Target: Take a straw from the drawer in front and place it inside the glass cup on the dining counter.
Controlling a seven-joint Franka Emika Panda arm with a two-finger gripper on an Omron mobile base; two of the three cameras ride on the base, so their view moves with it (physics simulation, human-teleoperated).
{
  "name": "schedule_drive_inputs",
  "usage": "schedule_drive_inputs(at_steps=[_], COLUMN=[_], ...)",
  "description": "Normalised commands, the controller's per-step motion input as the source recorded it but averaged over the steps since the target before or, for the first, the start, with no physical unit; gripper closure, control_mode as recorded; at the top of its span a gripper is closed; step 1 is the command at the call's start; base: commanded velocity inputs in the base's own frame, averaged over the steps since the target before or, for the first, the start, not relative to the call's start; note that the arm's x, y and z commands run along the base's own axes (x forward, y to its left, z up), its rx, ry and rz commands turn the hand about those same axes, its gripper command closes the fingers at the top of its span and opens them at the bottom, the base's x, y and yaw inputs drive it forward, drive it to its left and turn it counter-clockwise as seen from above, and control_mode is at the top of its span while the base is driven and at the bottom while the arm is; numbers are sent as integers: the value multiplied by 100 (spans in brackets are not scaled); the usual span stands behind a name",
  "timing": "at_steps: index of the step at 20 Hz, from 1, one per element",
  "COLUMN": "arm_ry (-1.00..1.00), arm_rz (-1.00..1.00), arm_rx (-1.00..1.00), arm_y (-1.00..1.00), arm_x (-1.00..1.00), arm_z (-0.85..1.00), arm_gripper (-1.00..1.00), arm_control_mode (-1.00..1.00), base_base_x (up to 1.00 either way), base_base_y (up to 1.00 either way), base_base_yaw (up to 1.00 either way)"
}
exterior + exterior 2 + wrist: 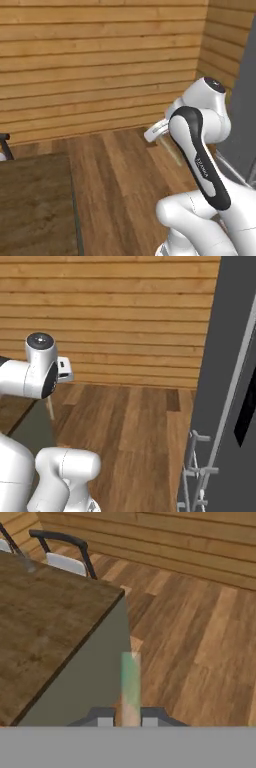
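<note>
**Straw clamped in the gripper, just off the dining counter's corner**

Hand view: the gripper (127, 719) has its two dark fingertips drawn in tight on the straw (131, 687), one tip on each side of it. The straw stands out from between them as a pale stick, whitish with a green tint along its upper part.

Landmark is the dining counter (45, 632), dark-brown wood top over a sage-green side. The straw lies just beside the counter's green side, below the far right corner of the top, and over the wooden plank floor (200, 642) rather than over the top itself. Whether it touches the counter side cannot be told.

At the far edge of the counter stands a stool (62, 559), black frame with white seat; a second one is partly cut off at the frame edge.

Left base view: the counter top (35, 200) sits lower left; the straw (172, 150) hangs below the hand, to the right of the counter and above the floor.

Right base view: the straw (50, 408) shows as a thin pale stick under the hand, near the counter's corner at the left edge. A plank wall (125, 316) runs behind the counter.
</note>
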Motion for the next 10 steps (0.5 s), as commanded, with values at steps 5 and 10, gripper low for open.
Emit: schedule_drive_inputs(at_steps=[5, 10], arm_ry=[0, 0], arm_rz=[0, 0], arm_rx=[0, 0], arm_y=[0, 0], arm_x=[0, 0], arm_z=[0, 0], arm_gripper=[100, 100], arm_control_mode=[100, 100], base_base_x=[100, 100], base_base_y=[-30, -40], base_base_yaw=[50, 46])
